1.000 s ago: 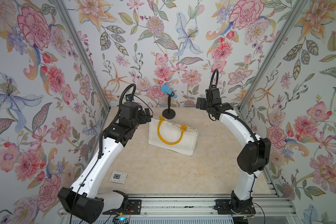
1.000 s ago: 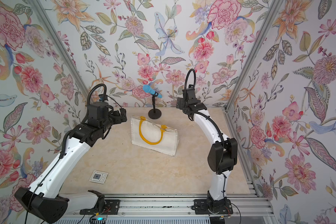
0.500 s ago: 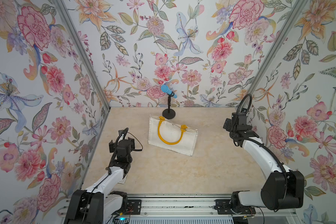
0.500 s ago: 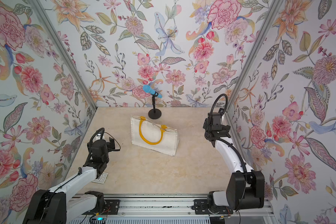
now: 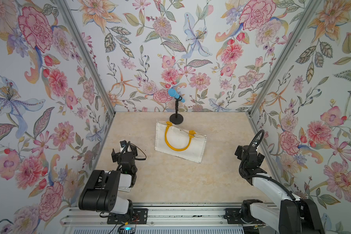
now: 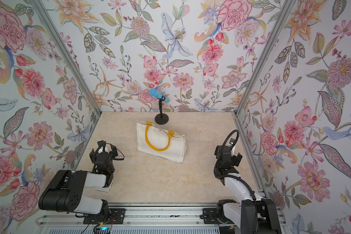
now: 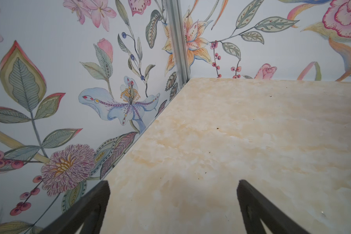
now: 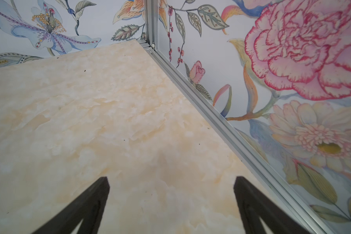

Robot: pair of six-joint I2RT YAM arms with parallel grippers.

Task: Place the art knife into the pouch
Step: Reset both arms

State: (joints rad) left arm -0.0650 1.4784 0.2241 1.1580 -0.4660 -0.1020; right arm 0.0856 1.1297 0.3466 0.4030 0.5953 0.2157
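The pouch (image 5: 178, 149) (image 6: 160, 151) is an off-white canvas bag with yellow loop handles, standing upright at the middle of the table in both top views. The art knife does not show in any view. My left gripper (image 5: 125, 152) (image 6: 103, 151) sits low at the front left, a good way left of the pouch. In the left wrist view it (image 7: 173, 188) stands open over bare table. My right gripper (image 5: 249, 154) (image 6: 228, 154) is at the front right by the side wall. It (image 8: 171, 184) is open too, with nothing between its fingers.
A blue microphone (image 5: 175, 95) on a black stand (image 5: 176, 119) stands just behind the pouch at the back wall. A small white card (image 5: 125, 189) lies under the left arm. Flowered walls with metal rails (image 8: 221, 121) close in three sides.
Both arms have drawn back from the far end of the table, beside the pouch, to the front and folded low. The pouch has not moved. Both grippers stayed open.
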